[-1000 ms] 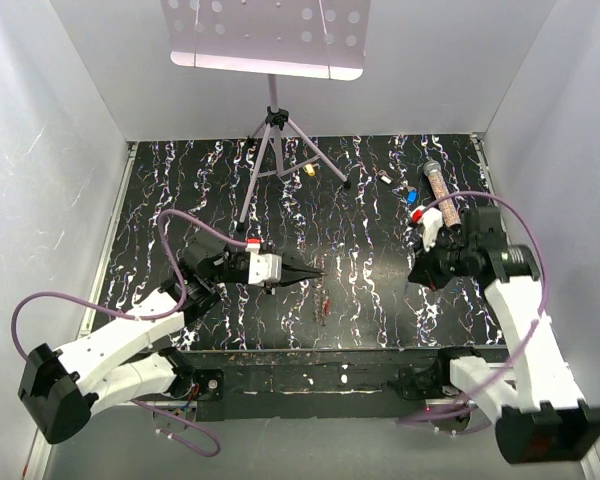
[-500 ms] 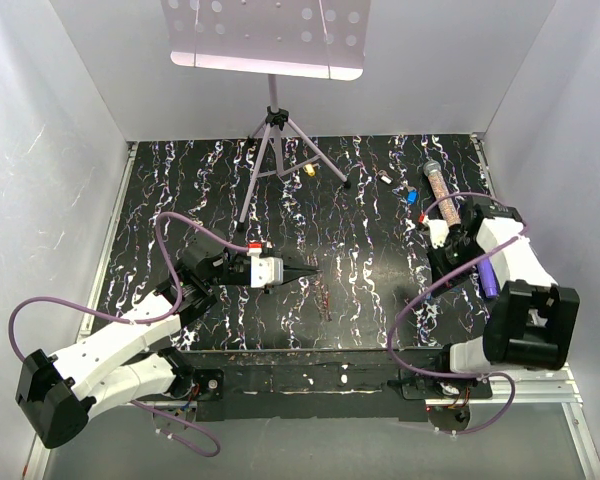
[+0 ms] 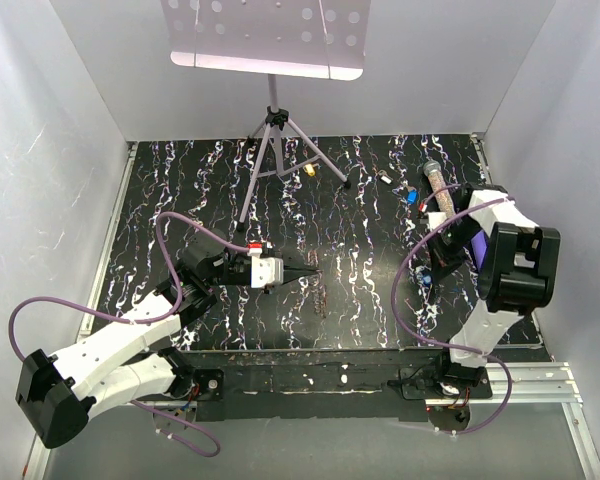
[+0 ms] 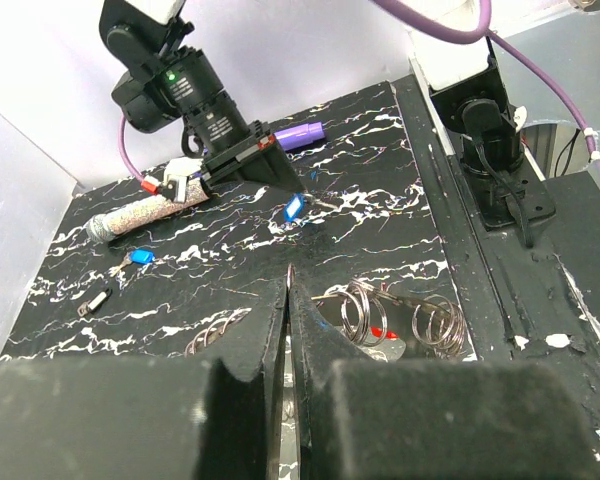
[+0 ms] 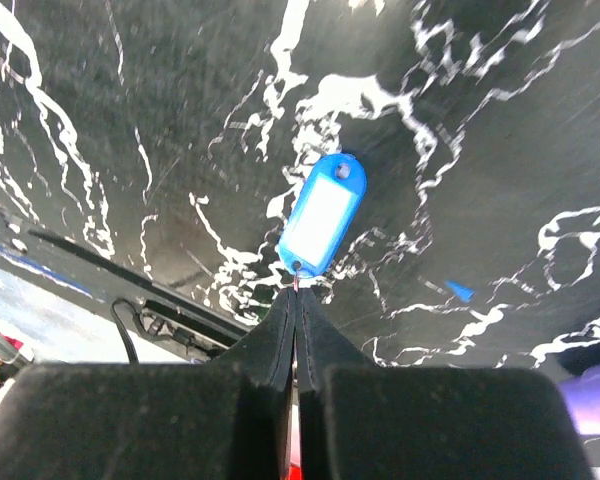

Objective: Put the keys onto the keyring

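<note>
The keyring (image 4: 385,315), a loop of thin grey metal coils, hangs above the black marbled table (image 4: 380,235) from my left gripper (image 4: 288,285). That gripper is shut, and a sliver of the ring's wire pokes out between its tips. From above, the left gripper (image 3: 315,272) holds up the keyring (image 3: 322,298). A red key (image 4: 382,331) rests among the coils. My right gripper (image 5: 296,292) is shut on the small ring of a blue key (image 5: 322,225), which dangles above the table. The same blue key (image 4: 293,208) hangs just beyond the keyring.
A glittery tube (image 3: 437,185), a second blue key (image 3: 412,196) and a small silver key (image 3: 385,178) lie at the far right. A yellow key (image 3: 309,170) sits by the tripod stand (image 3: 273,130). A purple pen (image 4: 298,132) lies behind the right arm.
The right arm has folded upward, its elbow swinging from the near right to above the table, with the blue key still in its gripper. The left arm has hardly moved.
</note>
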Available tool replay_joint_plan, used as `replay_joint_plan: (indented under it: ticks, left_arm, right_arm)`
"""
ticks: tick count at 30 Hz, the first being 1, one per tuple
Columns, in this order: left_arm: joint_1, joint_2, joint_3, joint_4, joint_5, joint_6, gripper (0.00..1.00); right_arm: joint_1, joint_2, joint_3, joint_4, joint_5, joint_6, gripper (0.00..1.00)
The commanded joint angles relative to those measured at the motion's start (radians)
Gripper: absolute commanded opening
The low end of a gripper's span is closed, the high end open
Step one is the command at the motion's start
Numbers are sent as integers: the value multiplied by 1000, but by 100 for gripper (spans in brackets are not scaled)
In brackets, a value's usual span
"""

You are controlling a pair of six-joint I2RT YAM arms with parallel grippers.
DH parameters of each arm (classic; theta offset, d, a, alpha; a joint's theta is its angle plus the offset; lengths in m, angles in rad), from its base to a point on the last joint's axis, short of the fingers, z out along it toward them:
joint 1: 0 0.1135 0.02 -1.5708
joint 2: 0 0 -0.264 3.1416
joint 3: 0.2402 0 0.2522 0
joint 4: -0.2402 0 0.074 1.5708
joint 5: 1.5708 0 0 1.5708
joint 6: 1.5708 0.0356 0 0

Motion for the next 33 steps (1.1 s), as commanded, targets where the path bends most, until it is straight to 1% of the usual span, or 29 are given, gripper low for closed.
replay_joint_plan:
  ticks: [1, 6, 9, 13, 18, 27, 33]
  left_arm:
    - [-4, -9, 7, 16, -6, 13, 0]
    - [-4, -7, 7, 10, -12, 19, 0]
    - [-4, -4, 7, 10, -13, 20, 0]
    - [-4, 0, 7, 7, -13, 24, 0]
    - [-4, 0, 7, 7, -10, 24, 0]
    - [-4, -6, 9, 10, -3, 17, 0]
    - [-4, -12, 10, 12, 5, 13, 0]
  right_arm:
    - [-3, 78, 82, 21, -24, 55, 1]
    - [5, 136, 121, 70, -34, 90, 1]
    - [5, 161, 144, 75, -67, 100, 1]
    - [5, 133, 142, 82, -100, 89, 1]
    - [2, 18, 78, 73, -100, 43, 1]
    - [-35, -227, -106, 67, -64, -37, 1]
    - [-58, -315, -200, 20, -20, -97, 1]
